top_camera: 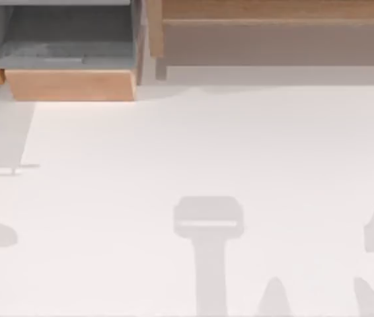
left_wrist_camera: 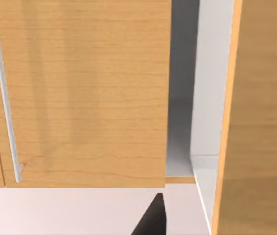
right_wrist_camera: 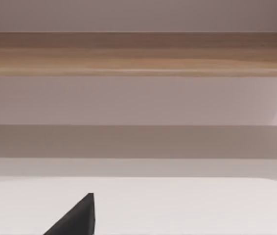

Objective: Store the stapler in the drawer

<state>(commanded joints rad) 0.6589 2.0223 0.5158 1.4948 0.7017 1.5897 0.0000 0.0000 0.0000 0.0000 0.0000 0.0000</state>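
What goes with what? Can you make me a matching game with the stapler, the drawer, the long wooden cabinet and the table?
Things:
1. stapler
2. drawer
3. long wooden cabinet
4. table

Place or look, in the top view:
A. along the back edge, right side
B. back left corner, open, grey inside
C. white, underneath everything
D. not in sight

Pairs: 1-D, 2-B, 3-A, 4-C
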